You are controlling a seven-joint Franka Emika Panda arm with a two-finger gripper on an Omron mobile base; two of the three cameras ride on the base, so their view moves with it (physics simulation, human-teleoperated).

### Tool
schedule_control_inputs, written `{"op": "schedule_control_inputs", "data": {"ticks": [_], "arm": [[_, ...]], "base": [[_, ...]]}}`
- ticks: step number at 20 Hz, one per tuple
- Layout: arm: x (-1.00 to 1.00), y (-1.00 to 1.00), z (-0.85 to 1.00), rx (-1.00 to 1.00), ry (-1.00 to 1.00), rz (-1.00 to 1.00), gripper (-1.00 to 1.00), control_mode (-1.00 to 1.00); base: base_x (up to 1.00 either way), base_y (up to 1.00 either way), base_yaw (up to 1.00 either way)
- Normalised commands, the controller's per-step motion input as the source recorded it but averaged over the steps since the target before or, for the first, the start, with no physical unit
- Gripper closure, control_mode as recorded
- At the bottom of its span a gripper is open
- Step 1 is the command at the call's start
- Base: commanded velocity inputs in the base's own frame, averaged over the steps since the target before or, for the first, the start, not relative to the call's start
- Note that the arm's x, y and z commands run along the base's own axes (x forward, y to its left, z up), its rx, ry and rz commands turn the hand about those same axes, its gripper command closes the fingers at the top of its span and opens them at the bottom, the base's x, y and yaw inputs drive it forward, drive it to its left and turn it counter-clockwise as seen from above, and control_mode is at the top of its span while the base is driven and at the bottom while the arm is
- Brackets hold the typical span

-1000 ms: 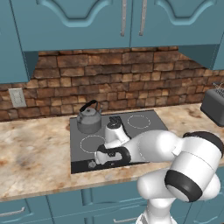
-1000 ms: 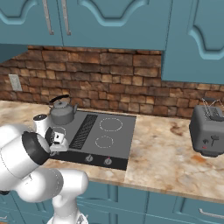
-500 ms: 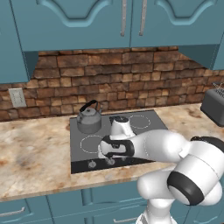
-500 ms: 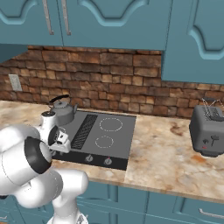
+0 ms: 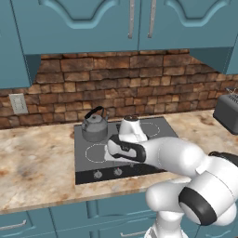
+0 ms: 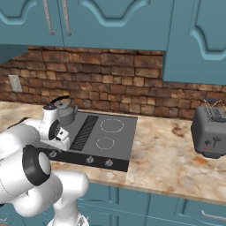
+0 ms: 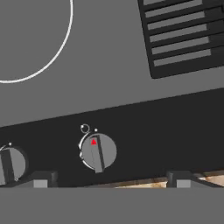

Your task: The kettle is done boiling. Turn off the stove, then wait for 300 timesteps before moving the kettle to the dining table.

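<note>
The two-finger dark pincer is hovering spread wide over the flat dark grey stove — its tips are straddling a round grey knob with a red marker, touching nothing. The small squat grey metal kettle with the arched black handle is sitting on a rear burner, beyond the pincer. The turn-off step looks about finished — next comes waiting, then reaching for that handle; the dining table isn't showing.

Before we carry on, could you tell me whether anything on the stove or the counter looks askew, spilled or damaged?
Nothing stands out. The kettle sits upright on the stove, the toaster stands square on the counter, and no spill or damage shows.
</note>
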Motion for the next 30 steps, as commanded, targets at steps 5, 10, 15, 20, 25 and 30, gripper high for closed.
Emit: {"op": "schedule_control_inputs", "data": {"ticks": [5,10,15,20,25,30], "arm": [[0.0,0.0,0.36,0.03,0.01,-0.11,-1.0,-1.0],[0.08,0.0,0.32,0.04,0.0,-0.08,-1.0,-1.0],[0.04,0.0,0.23,0.06,-0.03,-0.04,-1.0,-1.0],[0.1,0.02,0.34,0.05,-0.07,-0.07,-1.0,-1.0],[0.14,0.09,0.35,0.03,-0.06,-0.11,-1.0,-1.0],[0.13,0.05,0.3,0.05,-0.07,-0.1,-1.0,-1.0]], "base": [[0.0,0.0,0.0],[0.0,0.0,0.0],[0.0,0.0,0.0],[0.0,0.0,0.0],[0.0,0.0,0.0],[0.0,0.0,0.0]]}}
